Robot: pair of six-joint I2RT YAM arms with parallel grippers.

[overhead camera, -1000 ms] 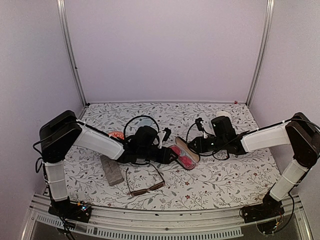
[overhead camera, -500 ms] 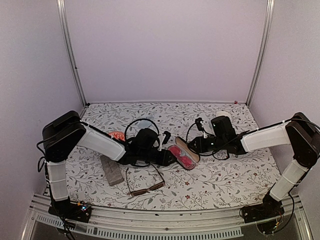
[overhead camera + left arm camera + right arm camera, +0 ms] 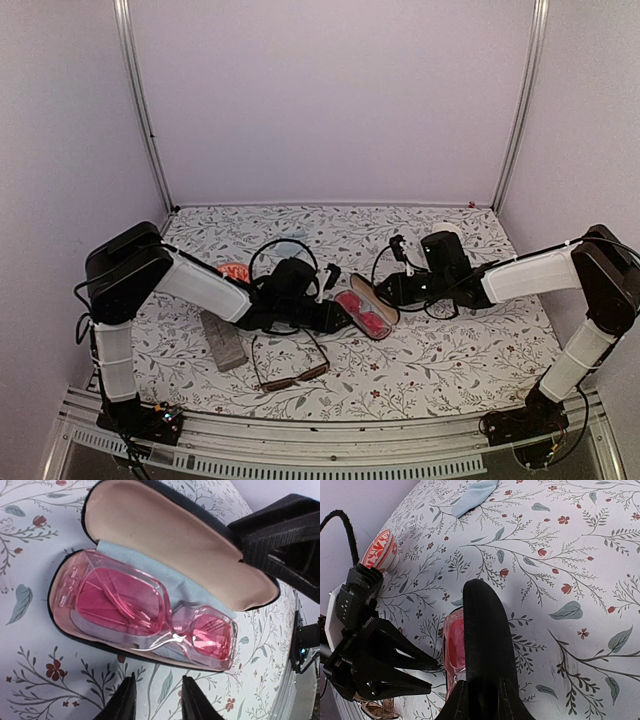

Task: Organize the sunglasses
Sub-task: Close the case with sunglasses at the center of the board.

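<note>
The pink-red sunglasses lie folded on a blue cloth inside the open black oval case; in the top view they sit at mid-table. My left gripper is open just short of the case's near rim, holding nothing. The case's lid stands upright with my right gripper shut on its edge. The brown-framed sunglasses lie open on the table in front of the left arm.
A grey rectangular case lies left of the brown pair. A red-and-white cup stands behind the left forearm. A light blue cloth lies farther back. Black cables loop over both wrists.
My left gripper has narrowed its jaws and come down a little. The right arm and the lid have stayed put.
</note>
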